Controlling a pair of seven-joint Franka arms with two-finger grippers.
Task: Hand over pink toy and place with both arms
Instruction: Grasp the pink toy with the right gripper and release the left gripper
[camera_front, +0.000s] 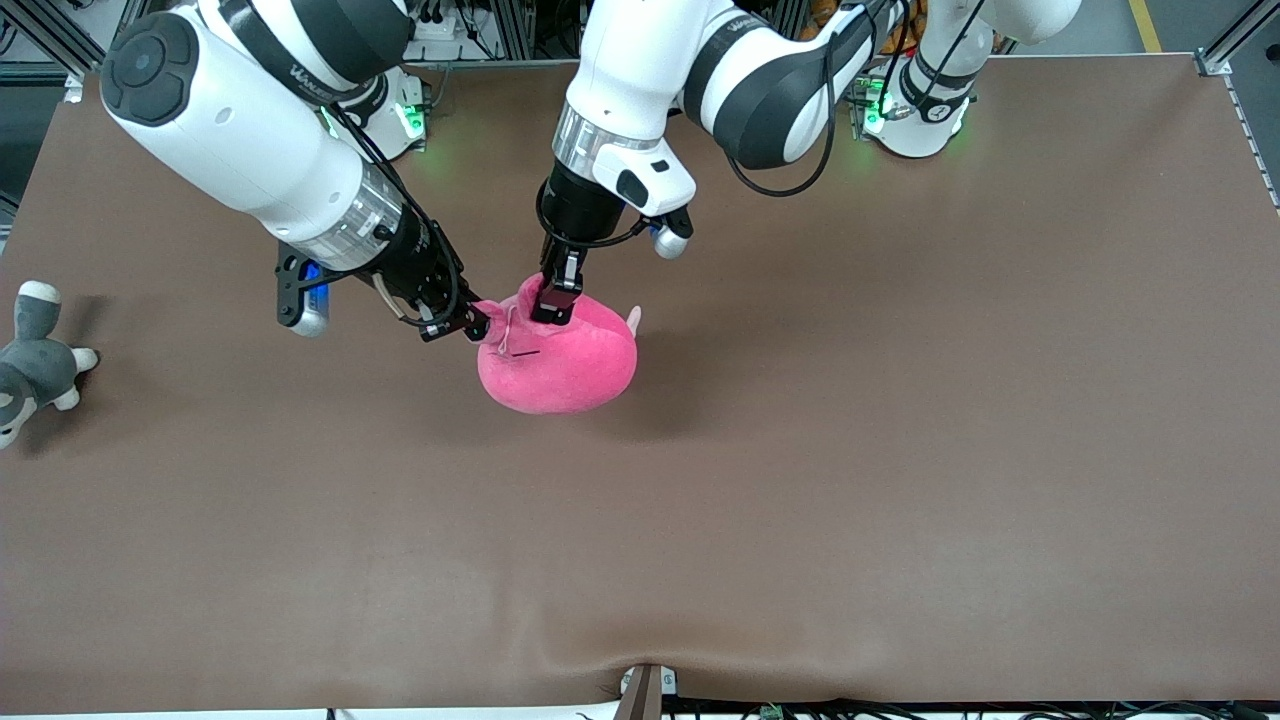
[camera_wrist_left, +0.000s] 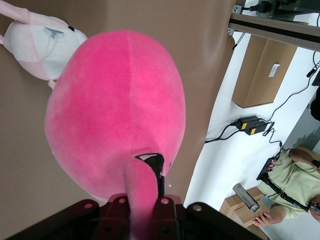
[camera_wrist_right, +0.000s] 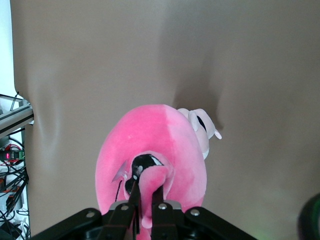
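Note:
The pink toy (camera_front: 565, 365) is a round hot-pink plush over the middle of the brown table (camera_front: 900, 450). My left gripper (camera_front: 553, 305) comes down on its top and is shut on a pink fold. In the left wrist view the fold runs between the fingers of the left gripper (camera_wrist_left: 144, 200), and the pink toy (camera_wrist_left: 115, 100) hangs below. My right gripper (camera_front: 478, 325) is shut on a pink flap at the toy's side toward the right arm's end. In the right wrist view the right gripper (camera_wrist_right: 145, 197) pinches that flap of the pink toy (camera_wrist_right: 170, 145).
A pale pink-and-white plush (camera_front: 633, 318) peeks out beside the pink toy, toward the left arm's end; it also shows in the left wrist view (camera_wrist_left: 37, 42) and the right wrist view (camera_wrist_right: 200, 125). A grey-and-white plush (camera_front: 35, 360) lies at the right arm's end.

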